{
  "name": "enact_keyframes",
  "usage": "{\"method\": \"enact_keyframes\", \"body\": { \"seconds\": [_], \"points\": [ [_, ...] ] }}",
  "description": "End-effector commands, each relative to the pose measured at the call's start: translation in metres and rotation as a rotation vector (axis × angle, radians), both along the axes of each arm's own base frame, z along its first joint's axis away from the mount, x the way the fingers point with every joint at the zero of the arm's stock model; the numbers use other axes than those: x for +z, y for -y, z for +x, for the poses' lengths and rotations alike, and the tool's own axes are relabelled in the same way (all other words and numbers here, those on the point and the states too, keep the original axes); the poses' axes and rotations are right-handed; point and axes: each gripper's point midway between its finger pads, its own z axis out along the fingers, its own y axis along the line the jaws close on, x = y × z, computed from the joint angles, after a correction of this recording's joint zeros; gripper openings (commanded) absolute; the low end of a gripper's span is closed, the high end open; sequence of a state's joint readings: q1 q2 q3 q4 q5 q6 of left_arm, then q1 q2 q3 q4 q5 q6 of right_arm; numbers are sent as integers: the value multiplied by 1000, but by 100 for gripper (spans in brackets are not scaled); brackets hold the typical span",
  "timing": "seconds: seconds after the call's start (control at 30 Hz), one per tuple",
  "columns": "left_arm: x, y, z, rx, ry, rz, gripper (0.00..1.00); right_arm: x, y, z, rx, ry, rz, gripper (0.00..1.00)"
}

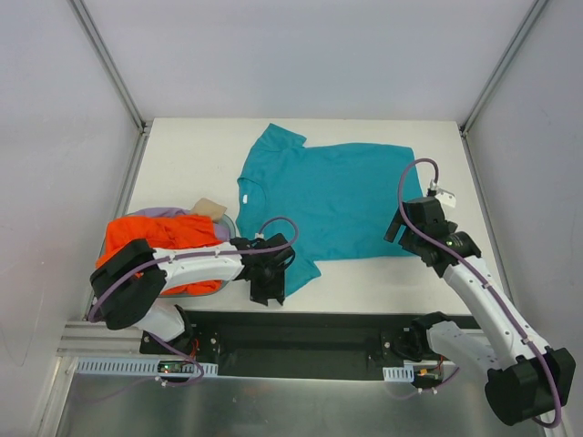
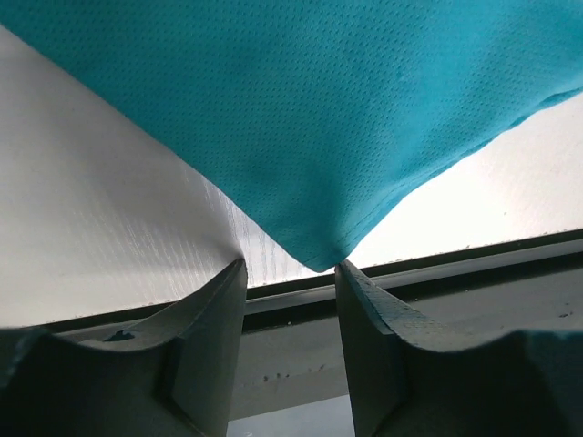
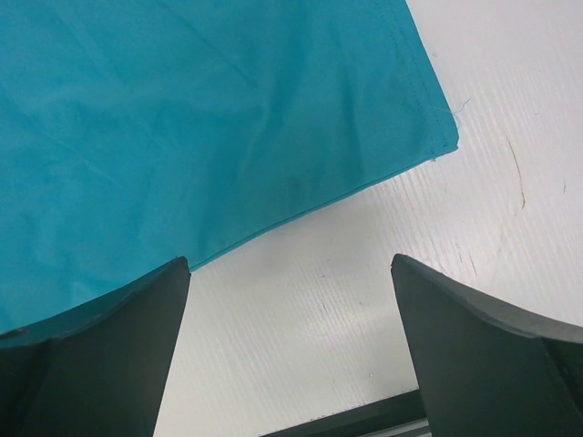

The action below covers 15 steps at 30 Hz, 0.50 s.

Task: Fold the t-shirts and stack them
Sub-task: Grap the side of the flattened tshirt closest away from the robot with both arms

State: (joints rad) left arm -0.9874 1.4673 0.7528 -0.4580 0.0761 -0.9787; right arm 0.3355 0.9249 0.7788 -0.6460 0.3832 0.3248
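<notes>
A teal t-shirt (image 1: 332, 200) lies spread flat on the white table, collar to the left. My left gripper (image 1: 271, 293) is low over its near-left sleeve. In the left wrist view the sleeve's pointed corner (image 2: 314, 255) sits right at the fingertips of that gripper (image 2: 291, 266), whose jaws stand narrowly apart and do not pinch it. My right gripper (image 1: 401, 228) hovers over the shirt's near-right hem corner (image 3: 437, 137), wide open (image 3: 291, 261) with bare table between its fingers. An orange t-shirt (image 1: 155, 235) and a lavender-pink one (image 1: 164, 212) lie bunched at the left.
The bunched shirts rest in a grey bin (image 1: 208, 288) at the table's near-left, with a small tan card (image 1: 209, 208) on top. The table's near edge and a dark rail (image 2: 437, 259) run just past the left fingertips. Metal frame posts (image 1: 109, 64) flank the table.
</notes>
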Motion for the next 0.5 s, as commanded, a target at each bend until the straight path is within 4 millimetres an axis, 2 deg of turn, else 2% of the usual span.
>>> {"method": "enact_keyframes", "body": {
  "seconds": [0.0,0.03,0.07,0.13,0.17,0.2,0.37,0.47],
  "points": [
    [-2,11,11,-4,19,11,42,-3,11,-4,-44,-5,-30,97],
    [-4,11,12,-8,20,17,40,-3,12,-4,-47,-3,-33,97],
    [-3,12,13,-9,22,17,31,-3,12,-4,-48,-4,-35,97],
    [-3,12,15,-16,36,22,22,-3,15,-3,-60,2,-43,97],
    [-2,12,17,-15,43,21,8,-4,17,-4,-67,-2,-48,97],
    [1,13,20,-17,56,16,0,-4,20,-4,-89,5,-54,97],
    [11,20,27,-67,94,-8,0,-13,38,-6,-183,-5,-18,97],
    [15,21,29,-82,109,-21,0,-25,49,-8,-242,-46,52,98]
  ]
}}
